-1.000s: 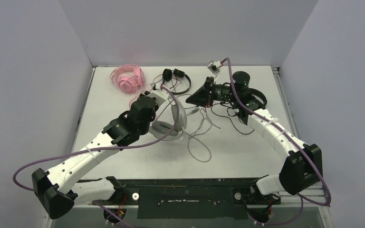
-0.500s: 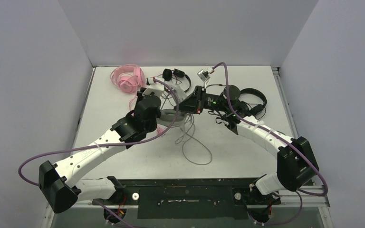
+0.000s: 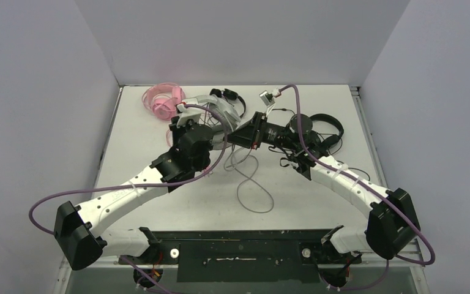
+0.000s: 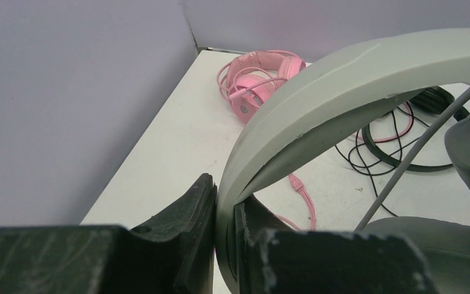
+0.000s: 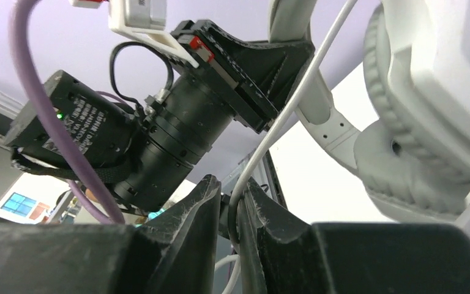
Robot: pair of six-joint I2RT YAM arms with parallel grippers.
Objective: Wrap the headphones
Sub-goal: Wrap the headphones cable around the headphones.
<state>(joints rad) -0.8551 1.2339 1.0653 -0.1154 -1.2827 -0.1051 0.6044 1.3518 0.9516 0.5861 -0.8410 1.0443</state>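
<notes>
My left gripper [image 4: 223, 196] is shut on the headband [image 4: 343, 79] of the bulky white-grey headset [image 3: 215, 104] and holds it raised at the table's back centre. My right gripper [image 5: 232, 196] is slightly open around that headset's white cable [image 5: 294, 104], just right of the left gripper [image 3: 202, 119]. In the top view the right gripper [image 3: 234, 136] points left. The rest of the cable [image 3: 254, 190] hangs down and loops on the table. The pink headset [image 3: 162, 101] lies at the back left. One thin black headset [image 3: 232, 97] lies behind the grippers, another [image 3: 329, 127] under the right arm.
The pink cable [image 4: 303, 196] runs across the table below the left gripper. Black cords [image 4: 373, 144] tangle near the back. The left wall [image 4: 67, 104] is close to the pink headset. The left wrist's camera [image 5: 177, 128] is right in front of the right gripper.
My left gripper has carried the white-grey headset up and toward the back. My right gripper has swung left with the cable, closing in on the left gripper.
</notes>
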